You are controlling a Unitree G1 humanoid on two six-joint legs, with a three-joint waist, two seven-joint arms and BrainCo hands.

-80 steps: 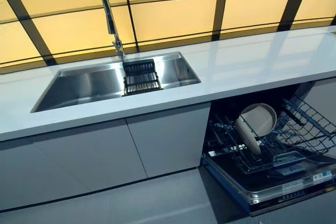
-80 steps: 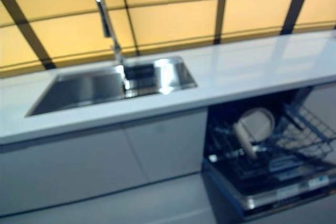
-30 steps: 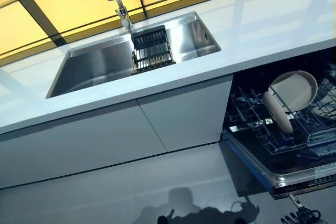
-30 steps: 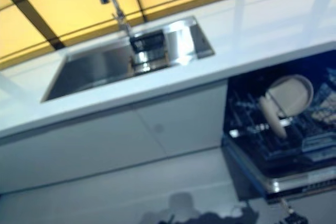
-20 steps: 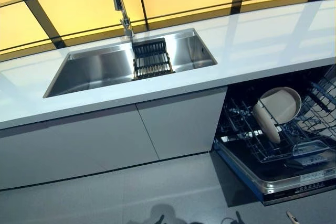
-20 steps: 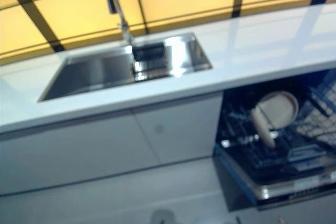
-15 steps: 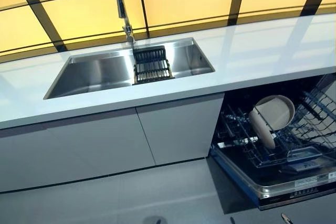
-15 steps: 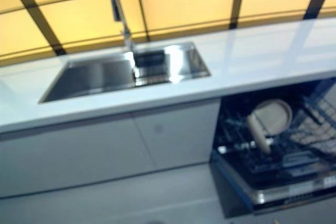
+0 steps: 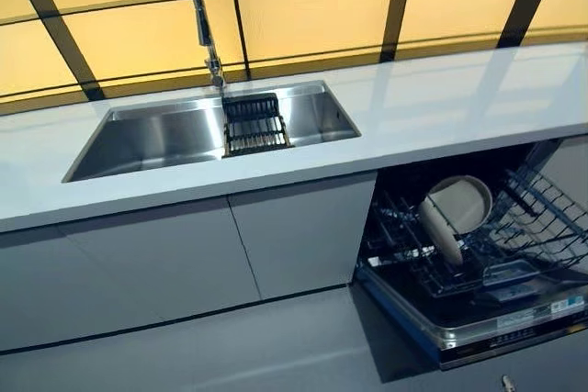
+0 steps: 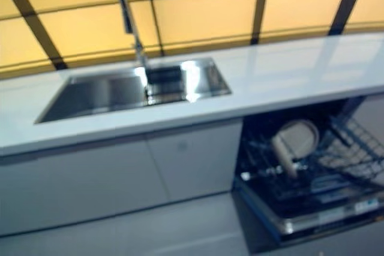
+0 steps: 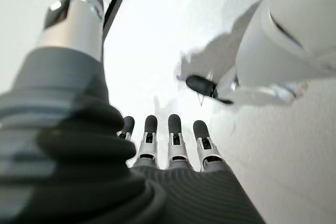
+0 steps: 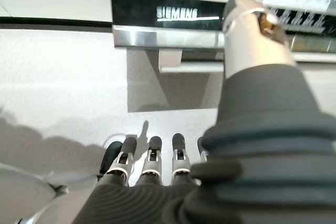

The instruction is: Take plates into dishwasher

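Two beige plates [image 9: 457,207] stand on edge, close together, in the wire rack [image 9: 524,245] of the open dishwasher [image 9: 478,319] under the right end of the counter. My left hand [image 11: 148,136] hangs over the pale floor with its fingers straight and holds nothing. My right hand [image 12: 152,157] also hangs with straight fingers and holds nothing. It is a short way in front of the lowered dishwasher door's front edge [image 12: 173,24]. Only a fingertip of my right hand shows at the bottom edge of the left eye view.
A long white counter [image 9: 441,107] holds a steel sink [image 9: 156,135] with a tall faucet [image 9: 197,16] and a dark drain rack [image 9: 253,123] inside. Grey cabinet doors [image 9: 184,263] lie below it. Yellow wall panels with dark strips stand behind.
The whole picture has shifted and tilted between frames, so the camera moved. The plates, rack and dishwasher door stay as they were.
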